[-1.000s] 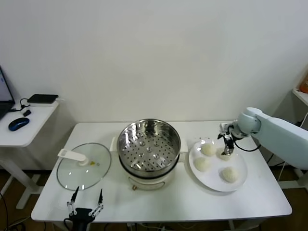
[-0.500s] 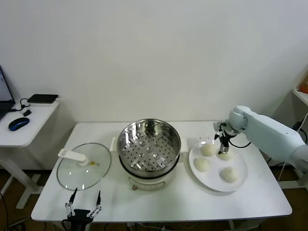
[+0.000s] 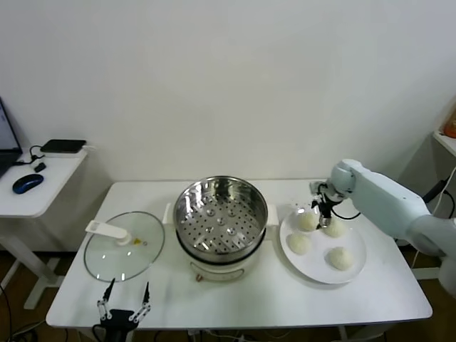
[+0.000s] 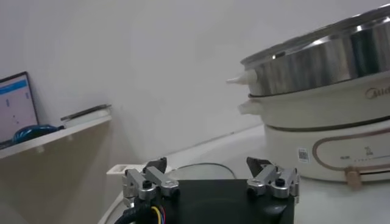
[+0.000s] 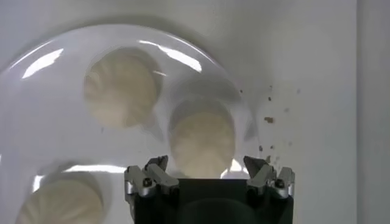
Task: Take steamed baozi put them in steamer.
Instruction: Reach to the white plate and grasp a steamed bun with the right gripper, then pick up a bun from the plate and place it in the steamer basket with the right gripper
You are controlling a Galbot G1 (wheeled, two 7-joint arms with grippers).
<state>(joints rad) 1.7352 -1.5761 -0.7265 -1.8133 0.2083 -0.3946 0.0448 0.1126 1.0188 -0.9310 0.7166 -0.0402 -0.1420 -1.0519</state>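
Observation:
The steel steamer (image 3: 221,217) stands mid-table with its perforated tray bare. Several white baozi lie on a white plate (image 3: 318,265) to its right: two at the back (image 3: 308,221) (image 3: 333,229) and two nearer (image 3: 299,244) (image 3: 340,258). My right gripper (image 3: 322,208) hangs open over the plate's back part. In the right wrist view its gripper (image 5: 207,167) has one baozi (image 5: 202,137) lined up between the spread fingers, with no contact visible; another baozi (image 5: 120,82) lies beyond it. My left gripper (image 3: 125,303) is parked open at the table's front left edge.
A glass lid (image 3: 125,246) with a white handle lies flat left of the steamer, just beyond the left gripper (image 4: 207,167). A side desk with a blue mouse (image 3: 27,183) stands further left. The steamer wall (image 4: 329,67) rises close by in the left wrist view.
My right arm has swung left over the plate, from above the back right baozi toward the back left one, still open. The left gripper has barely moved.

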